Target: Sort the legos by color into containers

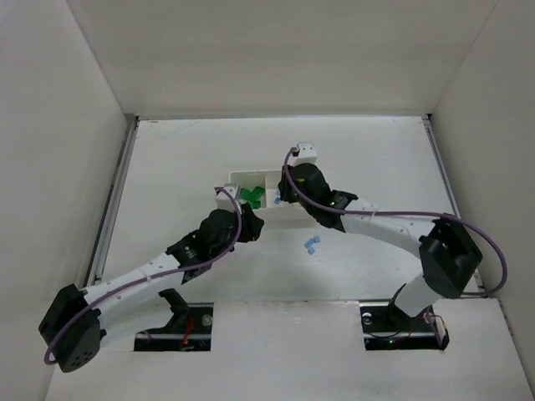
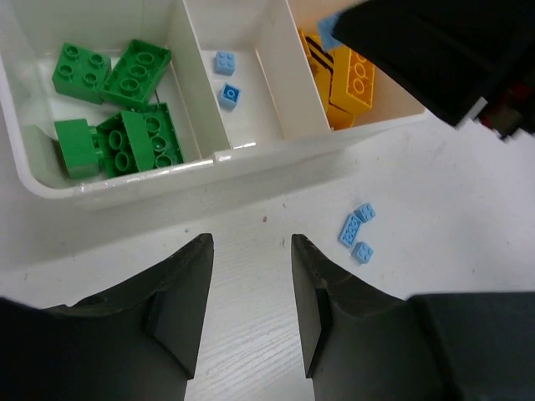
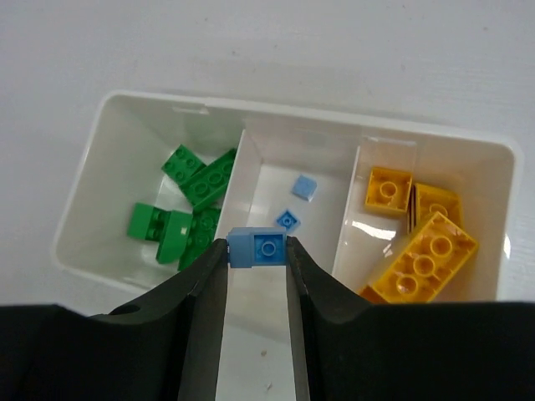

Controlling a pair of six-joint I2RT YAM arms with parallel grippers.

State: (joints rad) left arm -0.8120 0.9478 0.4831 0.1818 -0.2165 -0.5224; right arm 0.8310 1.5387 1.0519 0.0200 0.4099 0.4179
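Observation:
The white tray [image 1: 255, 173] [image 2: 209, 160] [image 3: 292, 104] has three compartments. Green legos [image 2: 125, 109] [image 3: 196, 196] fill the left one, two tiny light blue legos [image 2: 226, 79] [image 3: 297, 200] lie in the middle one, and yellow legos [image 2: 351, 83] [image 3: 418, 251] are in the right one. My right gripper [image 3: 257, 251] [image 1: 280, 192] is shut on a small light blue lego [image 3: 266, 248], held above the near edge of the middle compartment. My left gripper [image 2: 251, 246] [image 1: 251, 219] is open and empty over the table just in front of the tray.
Three small light blue legos [image 2: 355, 230] [image 1: 312, 245] lie loose on the white table in front of the tray, to the right of my left gripper. White walls enclose the table on the left, back and right.

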